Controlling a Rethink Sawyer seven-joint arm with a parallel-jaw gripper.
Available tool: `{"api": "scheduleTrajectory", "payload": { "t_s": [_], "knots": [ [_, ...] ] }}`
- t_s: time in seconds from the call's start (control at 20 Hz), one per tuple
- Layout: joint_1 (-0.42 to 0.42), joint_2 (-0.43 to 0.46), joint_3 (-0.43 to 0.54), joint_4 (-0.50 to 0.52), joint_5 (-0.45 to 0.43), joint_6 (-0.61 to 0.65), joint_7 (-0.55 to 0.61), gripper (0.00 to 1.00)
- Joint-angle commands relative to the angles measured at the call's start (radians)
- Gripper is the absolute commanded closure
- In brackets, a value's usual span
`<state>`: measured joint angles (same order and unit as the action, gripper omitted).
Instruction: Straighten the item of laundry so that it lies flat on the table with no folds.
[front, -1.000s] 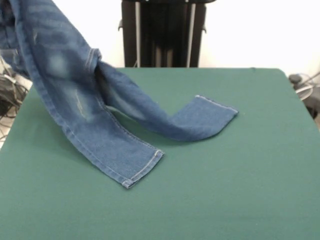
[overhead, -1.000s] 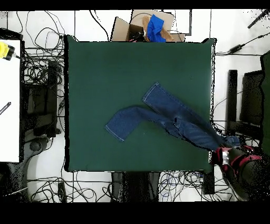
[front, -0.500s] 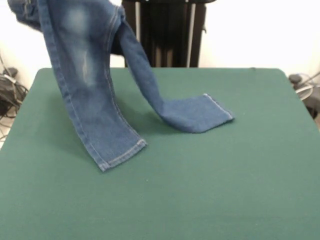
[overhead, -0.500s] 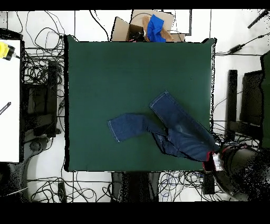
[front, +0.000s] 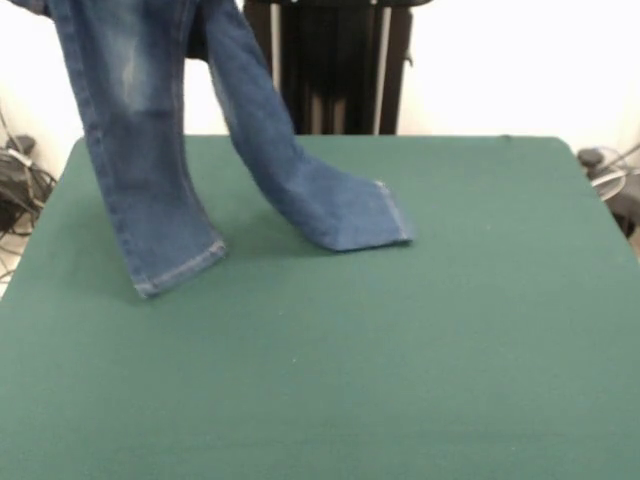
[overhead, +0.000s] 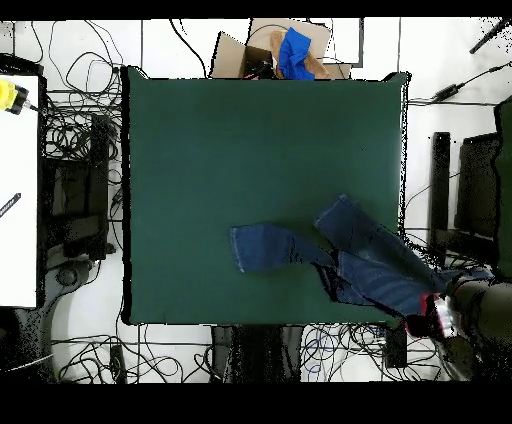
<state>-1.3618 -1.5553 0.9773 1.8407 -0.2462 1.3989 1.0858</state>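
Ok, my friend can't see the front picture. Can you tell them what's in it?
A small pair of blue jeans hangs from above the picture's top edge over a green table. Only the leg ends reach the cloth: one hem at the left, the other lying nearer the middle. The gripper does not show in this view.

Hanging jeans (front: 150, 140) as sole obstacle; elsewhere open table (front: 420, 360).

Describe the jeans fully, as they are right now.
The jeans are small, blue denim with faded whitish patches and stitched hems. They hang lifted by the waist end, which runs out of the front view at the top left. One leg's hem just meets the green table; the other leg trails rightward, its end lying flat on the cloth. Overhead, the waist end reaches the gripper beyond the table's corner.
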Motion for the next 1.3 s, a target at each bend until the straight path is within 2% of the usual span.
{"api": "scheduleTrajectory", "payload": {
  "t_s": [0.05,0.35,0.7,0.75,1.1,1.3],
  "knots": [
    [0.026,-0.053,-0.04,-0.215,-0.023,0.267,-0.238,1.0],
    [0.051,0.037,0.012,-0.406,-0.127,0.45,-0.212,1.0],
    [0.105,0.144,0.028,-0.553,-0.237,0.551,-0.224,1.0],
    [0.105,0.112,0.011,-0.48,-0.202,0.497,-0.21,1.0],
    [0.15,0.19,0.012,-0.566,-0.285,0.564,-0.232,1.0],
    [0.144,0.168,-0.009,-0.507,-0.258,0.504,-0.241,1.0]
  ]
}}
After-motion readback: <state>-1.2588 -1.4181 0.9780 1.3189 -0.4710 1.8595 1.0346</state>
